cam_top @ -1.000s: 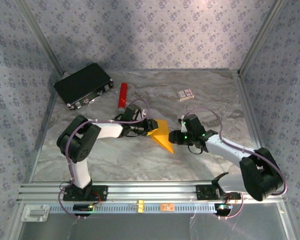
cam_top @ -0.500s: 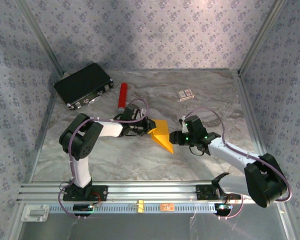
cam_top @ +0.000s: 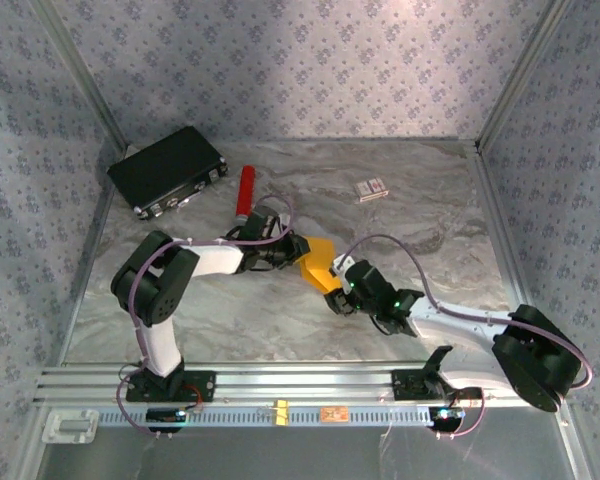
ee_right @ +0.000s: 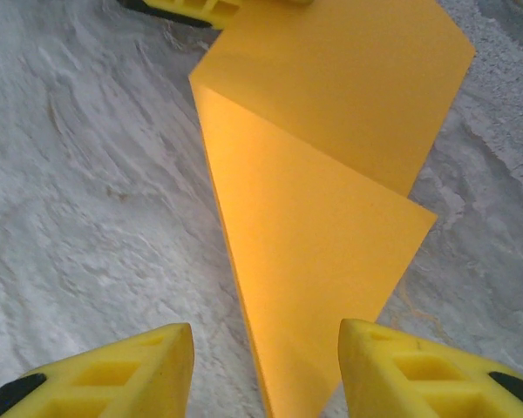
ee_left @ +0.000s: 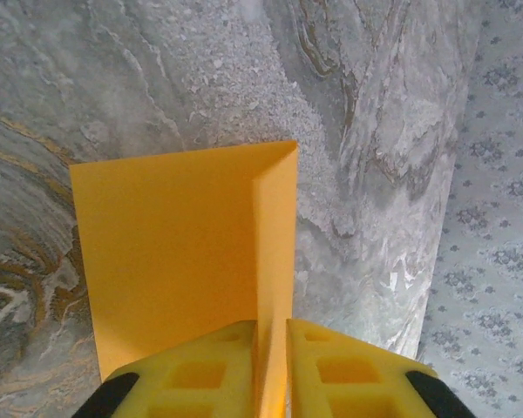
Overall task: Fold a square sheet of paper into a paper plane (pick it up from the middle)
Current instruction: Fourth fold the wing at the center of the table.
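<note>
1. No text, number or brand is legible anywhere.
2. The small white-and-red box (cam_top: pixel 371 189) bears print too small to read.
3. The orange tag (cam_top: pixel 332 413) on the front rail (cam_top: pixel 280 381) is blurred.

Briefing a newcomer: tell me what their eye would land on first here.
The folded orange-yellow paper glows at the middle of the grey marbled table. The left gripper is shut on its raised crease, while the right gripper hangs open over its pointed end. Farther back lie a red cylinder and a black case.
</note>
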Robot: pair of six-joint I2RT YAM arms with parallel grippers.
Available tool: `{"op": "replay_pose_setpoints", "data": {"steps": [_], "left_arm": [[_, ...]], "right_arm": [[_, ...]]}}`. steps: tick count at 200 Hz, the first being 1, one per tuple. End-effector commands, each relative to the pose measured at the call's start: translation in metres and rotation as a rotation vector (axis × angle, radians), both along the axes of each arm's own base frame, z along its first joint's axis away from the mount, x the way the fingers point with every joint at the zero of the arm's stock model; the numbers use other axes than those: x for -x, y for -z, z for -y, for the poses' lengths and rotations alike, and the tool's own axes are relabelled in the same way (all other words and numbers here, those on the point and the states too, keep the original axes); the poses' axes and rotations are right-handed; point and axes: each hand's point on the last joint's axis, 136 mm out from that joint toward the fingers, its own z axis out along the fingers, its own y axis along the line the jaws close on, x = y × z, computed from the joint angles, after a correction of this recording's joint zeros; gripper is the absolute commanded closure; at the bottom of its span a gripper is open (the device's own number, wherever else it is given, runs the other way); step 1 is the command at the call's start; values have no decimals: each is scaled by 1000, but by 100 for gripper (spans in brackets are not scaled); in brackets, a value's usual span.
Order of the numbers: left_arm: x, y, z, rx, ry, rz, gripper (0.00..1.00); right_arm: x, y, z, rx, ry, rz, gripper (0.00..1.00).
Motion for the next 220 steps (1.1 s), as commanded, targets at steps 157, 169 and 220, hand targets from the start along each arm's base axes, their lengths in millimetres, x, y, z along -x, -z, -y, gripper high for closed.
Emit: {"op": "replay_pose_setpoints", "data": {"steps": [157, 169, 220], "left_arm": [[6, -17, 18, 18, 77, 25, 79], [5, -17, 17, 17, 77, 25, 80], [4, -19, 19, 20, 78, 27, 81]], "right_arm": [[-23, 13, -7, 273, 28, 259, 60], [-23, 14, -8, 272, 27, 254, 62], [-23, 17, -10, 262, 36, 237, 67]]}}
